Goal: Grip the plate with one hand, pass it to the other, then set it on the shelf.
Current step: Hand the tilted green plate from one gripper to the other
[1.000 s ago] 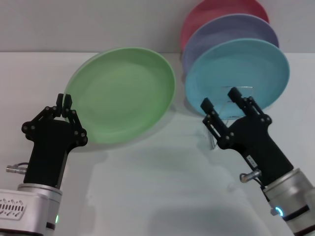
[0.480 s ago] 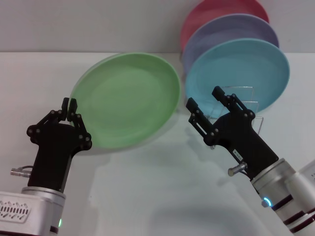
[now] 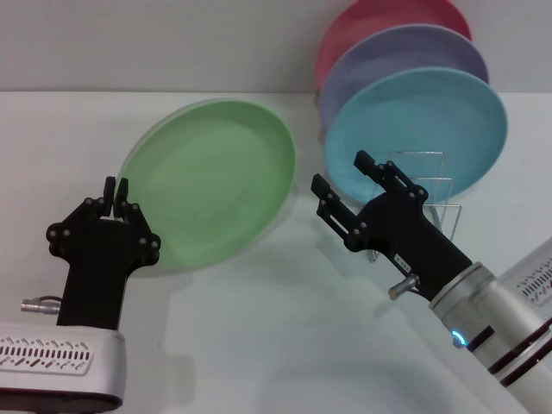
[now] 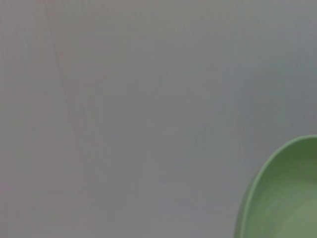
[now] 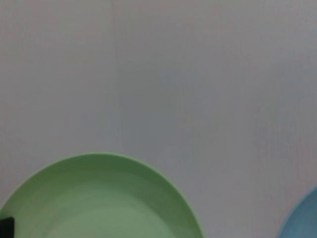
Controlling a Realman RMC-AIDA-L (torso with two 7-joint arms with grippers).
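White worktop (image 3: 259, 345) runs back to a pale wall. Above it, the left hand (image 3: 116, 191) holds the light green plate (image 3: 211, 181) by its near left rim, fingers pinched narrow, with the plate tilted up off the surface. The right hand (image 3: 343, 183) hovers just beside the plate's right edge, fingers spread wide and not touching it. Behind that hand stands the wire shelf (image 3: 427, 194), carrying a turquoise plate (image 3: 431, 121), a lavender plate (image 3: 388, 56) and a pink plate (image 3: 371, 17) upright.
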